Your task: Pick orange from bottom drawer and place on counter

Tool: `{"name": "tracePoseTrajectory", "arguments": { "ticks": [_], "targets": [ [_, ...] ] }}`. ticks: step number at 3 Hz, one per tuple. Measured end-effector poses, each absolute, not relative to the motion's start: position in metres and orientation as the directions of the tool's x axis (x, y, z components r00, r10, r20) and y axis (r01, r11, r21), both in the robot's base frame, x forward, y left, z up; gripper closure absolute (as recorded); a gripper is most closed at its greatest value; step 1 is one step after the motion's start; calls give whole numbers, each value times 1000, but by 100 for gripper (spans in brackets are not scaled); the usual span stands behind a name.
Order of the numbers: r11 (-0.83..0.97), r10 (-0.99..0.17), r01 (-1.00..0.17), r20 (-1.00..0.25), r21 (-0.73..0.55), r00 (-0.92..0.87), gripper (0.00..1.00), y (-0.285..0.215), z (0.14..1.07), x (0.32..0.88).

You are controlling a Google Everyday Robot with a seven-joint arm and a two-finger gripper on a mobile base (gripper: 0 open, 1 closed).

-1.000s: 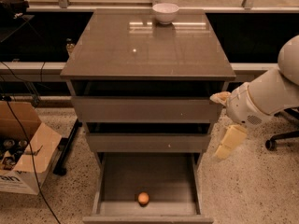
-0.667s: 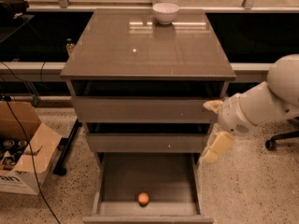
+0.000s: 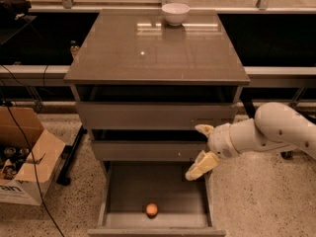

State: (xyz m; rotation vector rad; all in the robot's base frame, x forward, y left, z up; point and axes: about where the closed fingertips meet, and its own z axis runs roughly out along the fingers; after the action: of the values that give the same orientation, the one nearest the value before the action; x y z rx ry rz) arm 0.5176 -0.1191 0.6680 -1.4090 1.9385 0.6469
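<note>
The orange (image 3: pixel 152 210) is a small round fruit lying on the floor of the open bottom drawer (image 3: pixel 118 191), near its front panel. My gripper (image 3: pixel 201 147) is on a white arm coming in from the right. It hangs at the drawer's right side, level with the middle drawer front, above and to the right of the orange. Its two cream fingers (image 3: pixel 199 166) are spread apart and hold nothing. The glossy grey-brown counter (image 3: pixel 153 53) tops the cabinet.
A white bowl (image 3: pixel 175 13) stands at the back of the counter. A cardboard box (image 3: pixel 24 167) with cans sits on the floor at left, with cables beside it. The two upper drawers (image 3: pixel 148 115) are slightly ajar.
My arm and gripper have moved left and down, from beside the cabinet to over the right part of the open bottom drawer. The orange has not moved.
</note>
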Motion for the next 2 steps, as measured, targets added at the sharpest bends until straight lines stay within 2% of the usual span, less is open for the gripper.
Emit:
{"name": "tracePoseTrajectory", "arguments": {
  "ticks": [1,2],
  "targets": [
    [317,-547,-943,-792,102,-270,0,-114,609,526],
    [311,-532,-940,-793,143,-296,0,-110,588,521]
  ]
}}
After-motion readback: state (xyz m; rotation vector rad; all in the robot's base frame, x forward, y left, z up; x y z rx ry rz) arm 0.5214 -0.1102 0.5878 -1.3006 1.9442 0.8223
